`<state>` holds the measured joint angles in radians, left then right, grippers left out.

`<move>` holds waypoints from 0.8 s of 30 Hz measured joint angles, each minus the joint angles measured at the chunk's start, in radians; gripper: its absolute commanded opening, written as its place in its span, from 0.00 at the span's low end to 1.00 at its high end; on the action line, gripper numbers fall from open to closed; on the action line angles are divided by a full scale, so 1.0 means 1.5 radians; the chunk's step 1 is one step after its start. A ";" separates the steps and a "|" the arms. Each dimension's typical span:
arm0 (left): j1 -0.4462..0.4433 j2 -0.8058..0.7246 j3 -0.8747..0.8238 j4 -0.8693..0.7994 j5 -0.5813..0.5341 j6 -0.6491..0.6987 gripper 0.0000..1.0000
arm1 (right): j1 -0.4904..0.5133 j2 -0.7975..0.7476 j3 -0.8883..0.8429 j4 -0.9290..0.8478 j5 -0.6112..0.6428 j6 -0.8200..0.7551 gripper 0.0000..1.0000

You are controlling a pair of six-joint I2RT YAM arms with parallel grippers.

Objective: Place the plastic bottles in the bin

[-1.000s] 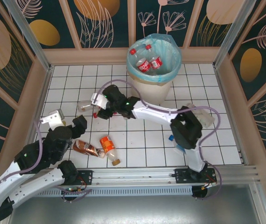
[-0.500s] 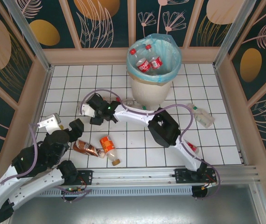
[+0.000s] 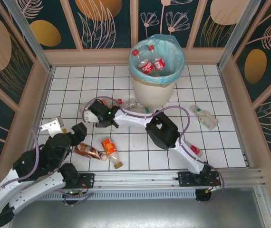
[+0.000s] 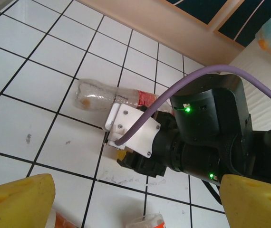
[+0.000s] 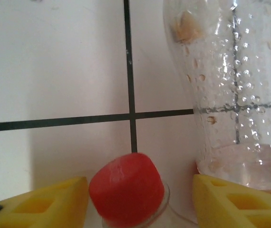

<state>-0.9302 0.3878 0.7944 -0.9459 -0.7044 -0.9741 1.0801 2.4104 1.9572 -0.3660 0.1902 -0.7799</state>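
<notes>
- The bin (image 3: 150, 92) stands at 12 o'clock on the tiled table (image 3: 230, 142), with two red-labelled bottles (image 3: 147, 65) inside it.
- The right gripper (image 3: 91, 114) sits at 10 o'clock from the table's centre, over a clear bottle (image 4: 102, 96) lying on the tiles.
- Its fingers (image 5: 35, 202) stand apart on either side of a red cap (image 5: 126, 187), with a gap on each side, so they are not clamped on it. The clear bottle lies at 1 o'clock from the cap.
- The left gripper (image 4: 136, 178) hangs at 8 o'clock, jaws released wide and holding nothing.
- A brown bottle (image 3: 88, 151) and an orange bottle (image 3: 110, 149) lie side by side at 7 o'clock, just beside the left gripper.
- A second clear bottle (image 3: 206, 118) lies at 3 o'clock, well apart from the rest.
</notes>
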 measured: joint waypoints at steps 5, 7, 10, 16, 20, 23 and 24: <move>0.000 0.000 0.000 0.000 0.001 0.000 0.89 | 0.008 0.000 0.000 0.008 0.013 -0.025 0.37; 0.000 0.000 0.001 -0.001 0.000 0.000 0.89 | 0.010 0.000 0.000 0.012 0.015 -0.027 0.34; 0.000 0.002 0.012 -0.001 -0.001 0.001 0.89 | 0.013 -0.004 0.000 0.012 0.015 -0.030 0.30; 0.000 0.024 0.085 -0.001 -0.020 0.028 0.88 | 0.014 -0.088 -0.034 0.030 0.012 -0.015 0.26; 0.000 0.072 0.156 0.000 -0.046 0.079 0.89 | 0.014 -0.201 -0.076 0.072 0.007 -0.009 0.23; 0.000 0.137 0.227 0.009 -0.072 0.146 0.89 | 0.012 -0.282 -0.086 0.102 -0.008 0.007 0.22; 0.000 0.161 0.252 0.017 -0.079 0.172 0.89 | 0.011 -0.307 -0.086 0.109 -0.017 0.017 0.21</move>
<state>-0.9298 0.6300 1.1725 -0.9207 -0.8227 -0.7162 1.0962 1.9491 1.8275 -0.2028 0.1646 -0.7547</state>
